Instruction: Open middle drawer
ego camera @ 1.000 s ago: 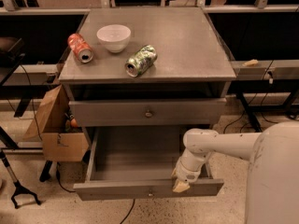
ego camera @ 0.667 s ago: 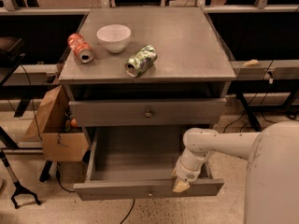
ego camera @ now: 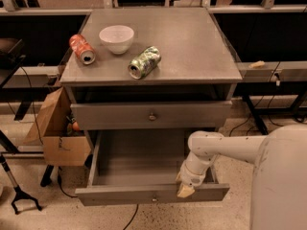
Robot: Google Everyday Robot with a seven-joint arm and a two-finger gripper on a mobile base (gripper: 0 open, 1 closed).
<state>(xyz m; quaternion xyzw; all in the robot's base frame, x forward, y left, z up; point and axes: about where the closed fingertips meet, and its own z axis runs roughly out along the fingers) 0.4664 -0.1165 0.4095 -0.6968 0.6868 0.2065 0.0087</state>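
While middle drawer gapes, gripper at its front — grip unclear (two cans).

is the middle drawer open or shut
Open: the middle drawer is pulled out, inside showing; the gripper sits at its front edge.

I can make out no readable text, brand or number from here. The red can and the green can lying on the tabletop carry printed patterns, but nothing legible. The gripper sits at the front edge of the open drawer.
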